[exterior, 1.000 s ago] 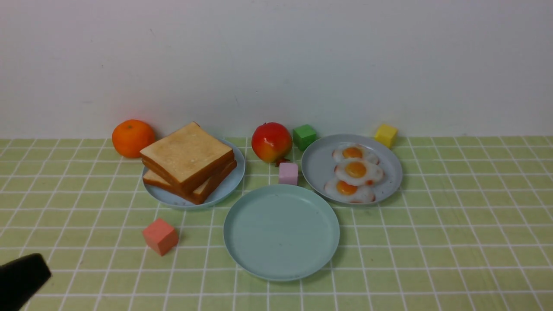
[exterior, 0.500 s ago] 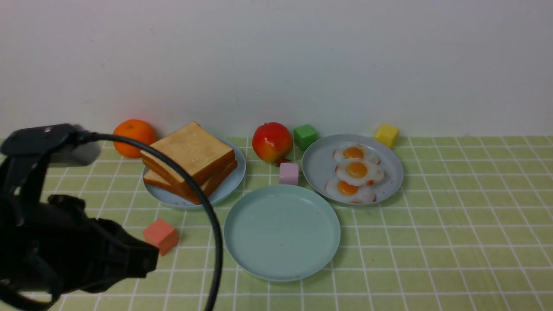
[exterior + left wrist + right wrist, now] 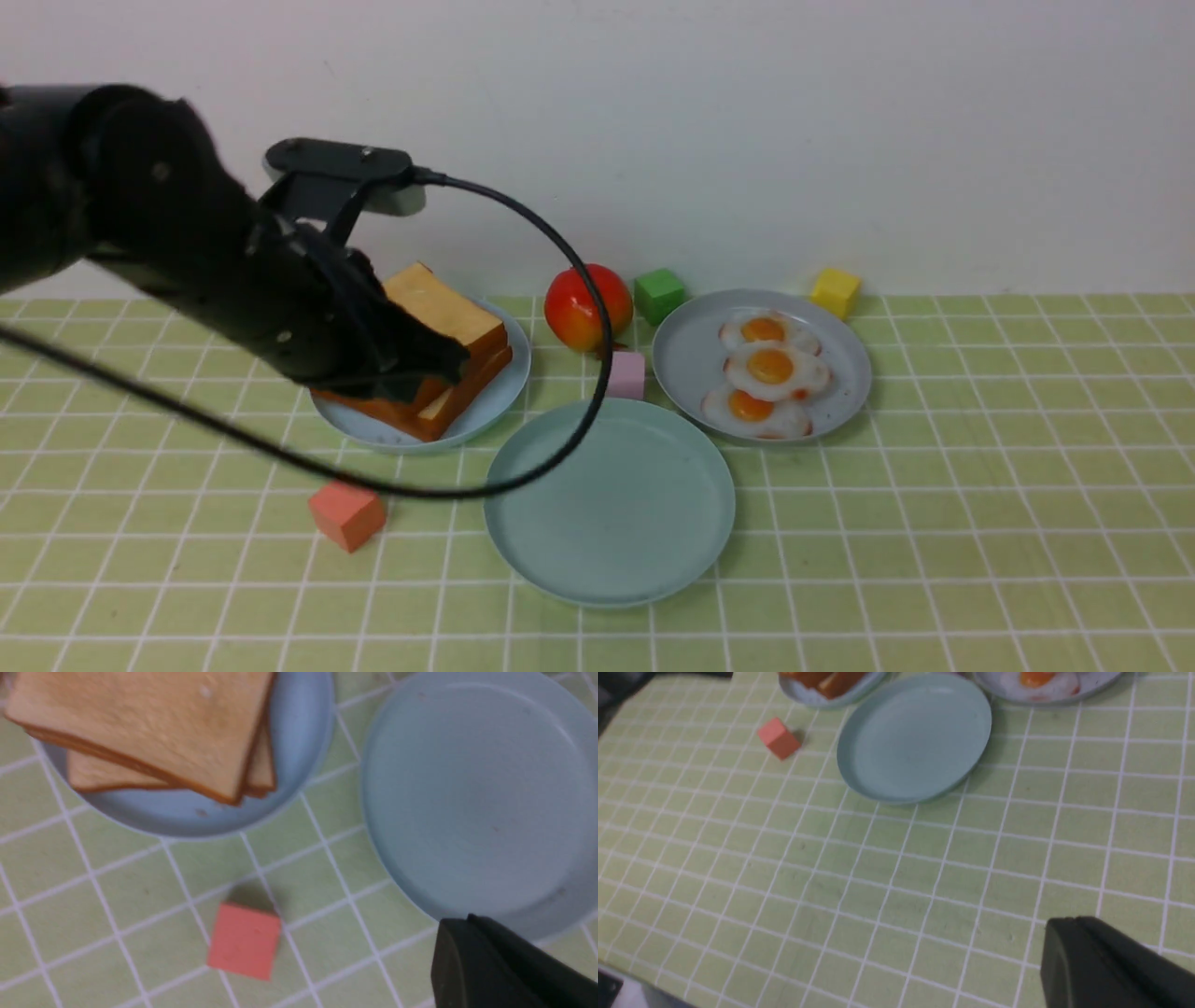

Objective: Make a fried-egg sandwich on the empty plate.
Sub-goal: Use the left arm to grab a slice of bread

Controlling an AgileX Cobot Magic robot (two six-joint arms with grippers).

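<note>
while the left fingers [image 3: 431, 358] hang closed and empty by the toast stack [image 3: 448, 317], the empty plate [image 3: 611, 523] sits bare just beside it; fetching the first slice likely needs them opened. right fingers [image 3: 1101, 961] closed, empty.

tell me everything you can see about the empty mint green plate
The empty plate is round and pale mint-green, with a low raised rim and a smooth, matte, plastic-looking surface. Nothing lies on it. It sits flat on the checked tablecloth, nearest the robot, in front of the toast plate and the egg plate.
</note>
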